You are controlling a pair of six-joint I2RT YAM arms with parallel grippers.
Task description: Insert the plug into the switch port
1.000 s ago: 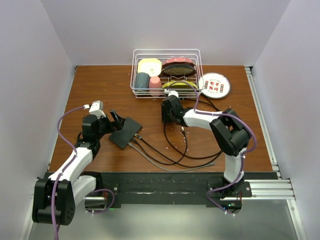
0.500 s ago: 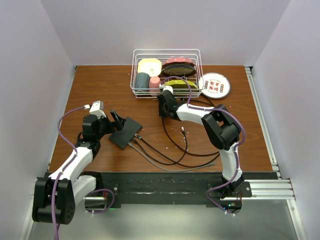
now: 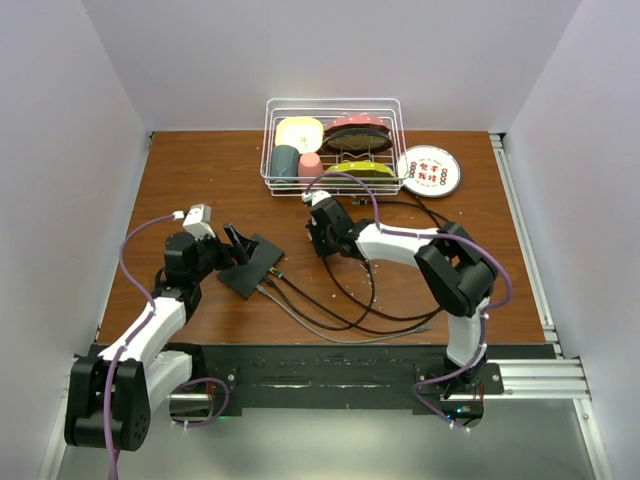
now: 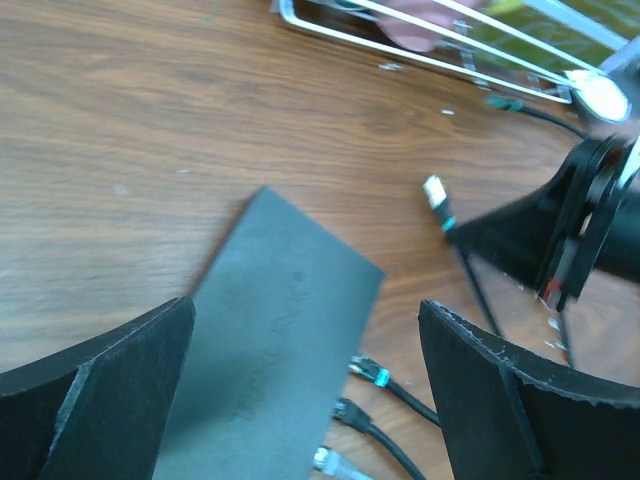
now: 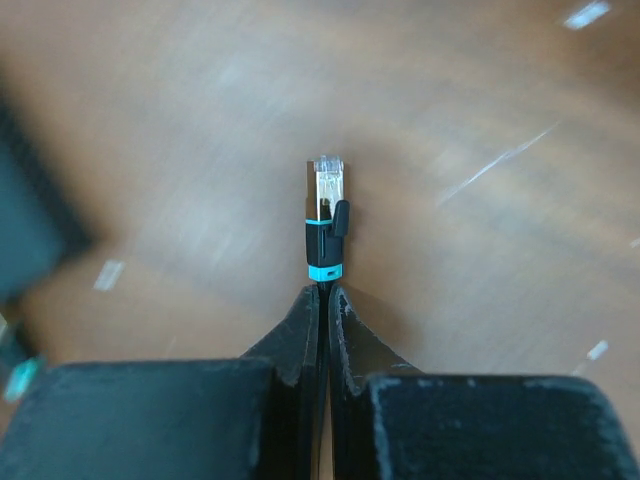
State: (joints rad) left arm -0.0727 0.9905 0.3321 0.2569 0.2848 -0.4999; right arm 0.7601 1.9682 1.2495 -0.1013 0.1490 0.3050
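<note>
Right jaws: pressed together on the plug (image 5: 325, 215), pinching just behind its blue band. The clear tip sticks straight out ahead, which I judge leaves it free to enter a port.
Plug: clear tip, black body with a small latch tab on one side, and a blue ring at the back. It seems to be held off the table (image 3: 200, 170).
Ahead of right jaws: the switch (image 3: 255, 265) lies forward and to the left, well apart from the plug.
Left jaws: spread wide, one on each side of the switch's near end, probably to steady it against the push. I cannot tell whether they touch it.
Switch: a flat matte black slab resting on the table. Its port edge is turned toward the plug side.
Cables (image 4: 365, 372): three are already seated in that edge, just inside the left jaws' right finger.
Free port: not visible.
Beyond: a wire basket (image 3: 333, 145) stands far past both jaws.
</note>
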